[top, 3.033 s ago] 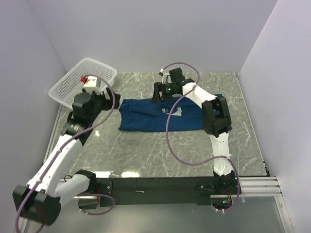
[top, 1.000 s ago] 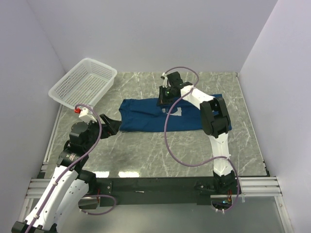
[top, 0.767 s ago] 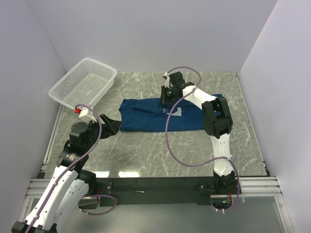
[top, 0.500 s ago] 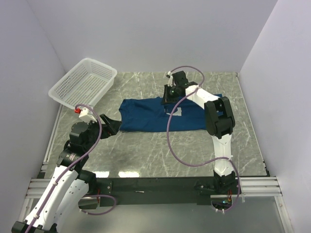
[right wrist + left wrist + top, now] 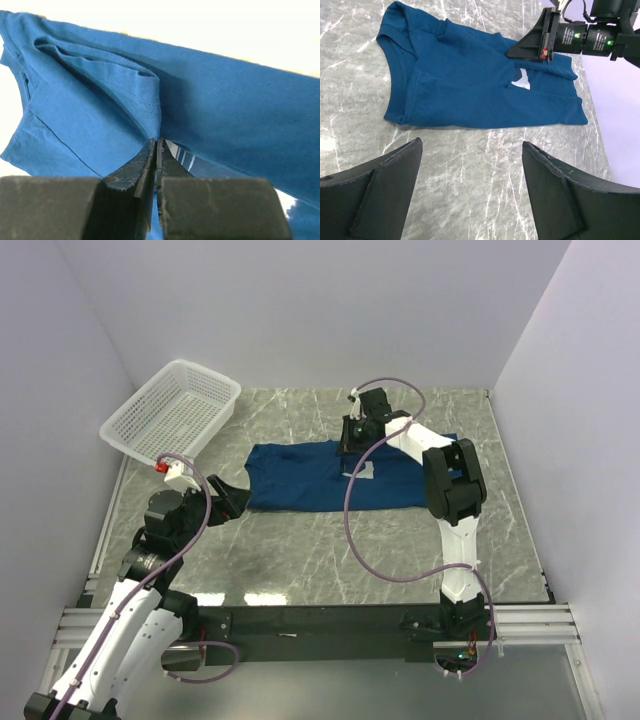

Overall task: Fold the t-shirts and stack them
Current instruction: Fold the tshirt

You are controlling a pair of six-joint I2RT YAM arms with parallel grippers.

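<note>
On the marble desk [image 5: 300,550] the dark blue t-shirt [image 5: 300,475] lies flat, partly folded. The right gripper [image 5: 156,142] is closed on a fold of its cloth beside the chest print [image 5: 522,80]. The left gripper [image 5: 471,145] is wide open, near the shirt but apart from it.

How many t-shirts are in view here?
1: the dark blue t-shirt lies at the centre, the right gripper pinching a fold near its far edge. None shows in the basket.

The print [image 5: 522,80] of the t-shirt [image 5: 320,478] lies mostly under a fold; only a small pale patch shows, too small to read. In the right wrist view the desk [image 5: 210,20] is washed out to white, and whether the right jaws pinch cloth is unclear.
</note>
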